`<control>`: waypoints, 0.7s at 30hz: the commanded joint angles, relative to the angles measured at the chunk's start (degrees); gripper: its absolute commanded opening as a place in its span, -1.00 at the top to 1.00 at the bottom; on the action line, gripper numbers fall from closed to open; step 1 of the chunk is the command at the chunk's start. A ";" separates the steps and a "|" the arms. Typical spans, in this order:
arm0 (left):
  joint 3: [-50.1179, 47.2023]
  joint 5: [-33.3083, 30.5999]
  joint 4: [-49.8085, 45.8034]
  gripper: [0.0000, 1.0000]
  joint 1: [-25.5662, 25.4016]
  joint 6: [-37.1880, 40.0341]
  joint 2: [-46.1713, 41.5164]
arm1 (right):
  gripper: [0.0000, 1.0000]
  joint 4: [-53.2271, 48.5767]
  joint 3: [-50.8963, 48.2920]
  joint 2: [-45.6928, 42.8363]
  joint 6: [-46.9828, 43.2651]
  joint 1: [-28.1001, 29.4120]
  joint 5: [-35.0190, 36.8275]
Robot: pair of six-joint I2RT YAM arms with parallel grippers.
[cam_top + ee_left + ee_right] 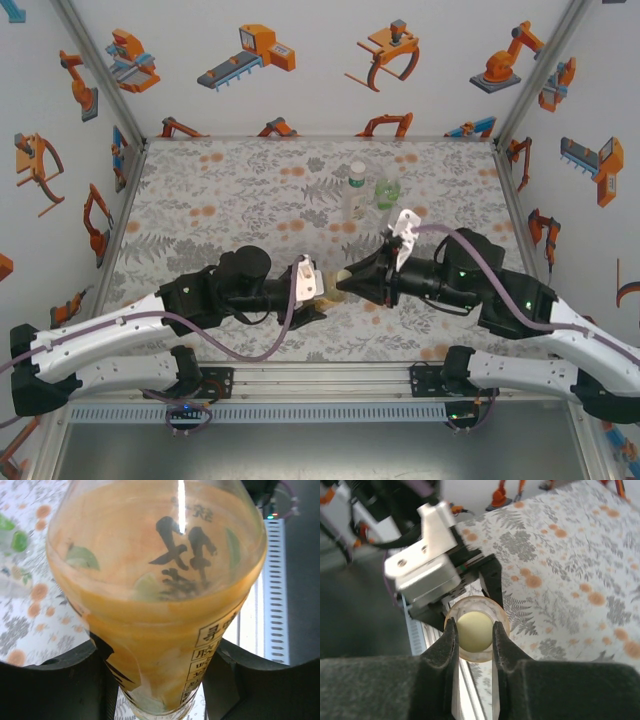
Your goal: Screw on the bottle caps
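Right wrist: my right claw (pixel 474 625) clamps the cap (pixel 475 631), left claw (pixel 157 677) grasps the orange bottle (pixel 155 570); tilted, it may cross-thread.

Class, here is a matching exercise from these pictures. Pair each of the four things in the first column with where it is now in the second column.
1. orange bottle
2. pale yellow cap
3. clear bottle
4. green bottle

A. standing upright, the right one of the far pair
B. clamped in the left gripper
C. pinched by the right gripper
D. standing upright, the left one of the far pair

Pairs: 1-B, 2-C, 3-D, 4-A
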 commanded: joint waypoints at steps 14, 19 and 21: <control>2.74 -21.28 4.55 1.00 -0.40 -4.71 3.53 | 1.00 -16.57 6.66 9.74 48.47 -0.07 32.94; 2.48 -18.75 3.46 1.00 -0.40 -3.85 2.80 | 0.57 -3.86 3.19 7.09 34.02 -0.09 25.49; 2.46 -15.47 2.41 1.00 -0.40 -2.67 2.29 | 0.28 -0.17 2.91 6.08 25.03 -0.08 20.16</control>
